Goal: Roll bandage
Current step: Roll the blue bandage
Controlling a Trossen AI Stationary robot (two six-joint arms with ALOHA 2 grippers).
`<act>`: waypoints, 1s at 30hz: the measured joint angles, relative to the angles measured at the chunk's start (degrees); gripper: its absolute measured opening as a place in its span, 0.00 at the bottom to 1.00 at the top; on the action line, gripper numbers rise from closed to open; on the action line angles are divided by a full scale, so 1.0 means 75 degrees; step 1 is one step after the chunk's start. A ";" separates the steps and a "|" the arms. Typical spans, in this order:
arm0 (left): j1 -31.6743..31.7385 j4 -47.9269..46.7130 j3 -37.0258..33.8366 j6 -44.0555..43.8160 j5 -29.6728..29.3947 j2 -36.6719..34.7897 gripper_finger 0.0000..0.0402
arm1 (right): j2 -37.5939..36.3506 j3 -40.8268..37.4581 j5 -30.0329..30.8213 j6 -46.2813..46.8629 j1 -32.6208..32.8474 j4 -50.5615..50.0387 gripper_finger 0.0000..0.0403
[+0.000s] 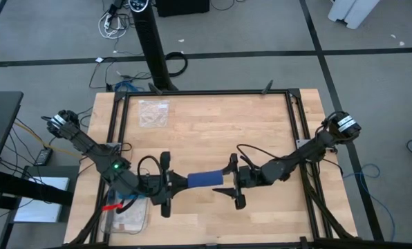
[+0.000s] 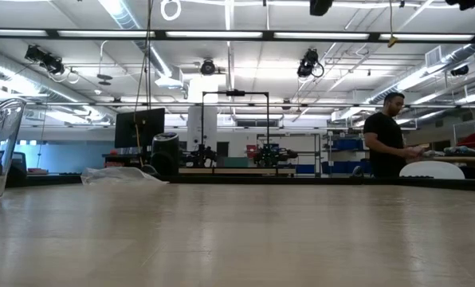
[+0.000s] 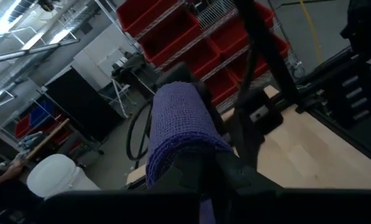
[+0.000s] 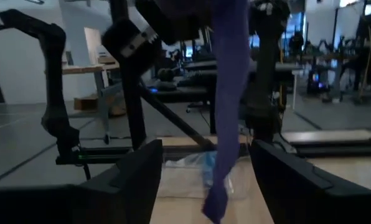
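The bandage (image 1: pixel 200 180) is held clear of the desk (image 1: pixel 213 131) near its front edge, between the two arms. In the high view it shows as a short, partly wound blue roll lying roughly level. In the left wrist view the roll (image 3: pixel 176 134) sits at the tip of the left claw (image 1: pixel 166 185), which is closed on it. In the right wrist view a loose tail (image 4: pixel 226 112) hangs down from the roll, unwound.

The right claw (image 1: pixel 233 181) stands just beside the roll's far end, its fingers (image 4: pixel 123 180) spread wide with the tail hanging between them, gripping nothing.

Assessment: the step in hand appears to be a re-grip for the next turn. To do it well, the right claw should close on the tail only once the strip lies flat and centred between its fingers, then keep light tension while the left claw holds firm, so the wraps do not loosen or drift sideways.

Clear plastic bags (image 1: pixel 153 113) lie at the back left and front left of the desk, well apart.
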 joint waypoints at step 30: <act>0.0436 0.0718 -0.0284 0.1030 -0.1054 0.0017 0.04 | 0.0000 0.0160 -0.0446 0.0201 0.0801 -0.0185 0.01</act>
